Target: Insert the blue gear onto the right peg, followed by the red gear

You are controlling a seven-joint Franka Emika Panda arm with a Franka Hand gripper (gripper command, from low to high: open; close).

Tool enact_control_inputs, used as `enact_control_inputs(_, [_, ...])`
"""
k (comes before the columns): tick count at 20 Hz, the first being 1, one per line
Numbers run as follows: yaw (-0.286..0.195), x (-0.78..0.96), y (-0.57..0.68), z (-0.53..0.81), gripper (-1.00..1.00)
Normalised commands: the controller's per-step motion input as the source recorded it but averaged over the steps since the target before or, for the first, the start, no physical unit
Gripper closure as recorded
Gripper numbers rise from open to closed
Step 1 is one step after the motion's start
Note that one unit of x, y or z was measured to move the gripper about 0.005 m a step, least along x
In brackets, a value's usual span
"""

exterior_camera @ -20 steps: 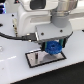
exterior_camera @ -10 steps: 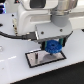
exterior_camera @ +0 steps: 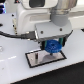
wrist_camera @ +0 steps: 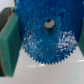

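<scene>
Lowered slightly since a moment ago, the tool (exterior_camera: pixel 52 44) grips the blue gear (exterior_camera: pixel 52 47) between its fingers, just above the grey baseplate (exterior_camera: pixel 39 59) on the white bench (exterior_camera: pixel 15 70).

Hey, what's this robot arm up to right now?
The arm's gripper is holding the blue gear just above the grey baseplate with the black border. In the wrist view the blue gear fills the frame, its centre hole plain to see. Whether the gear already sits on a peg cannot be told, since it hides what lies beneath. No red gear shows in either view.
</scene>
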Motion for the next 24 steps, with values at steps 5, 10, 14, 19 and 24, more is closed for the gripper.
enact_control_inputs(5, [0.000, 0.19, -0.01, -0.01, 1.00])
enact_control_inputs(10, [0.000, 0.11, -0.02, 0.08, 1.00])
enact_control_inputs(14, [0.000, 0.23, -0.08, 0.41, 1.00])
enact_control_inputs(19, [0.000, 0.19, -0.07, 0.25, 1.00])
enact_control_inputs(24, [0.000, 0.22, -0.05, 0.02, 1.00])
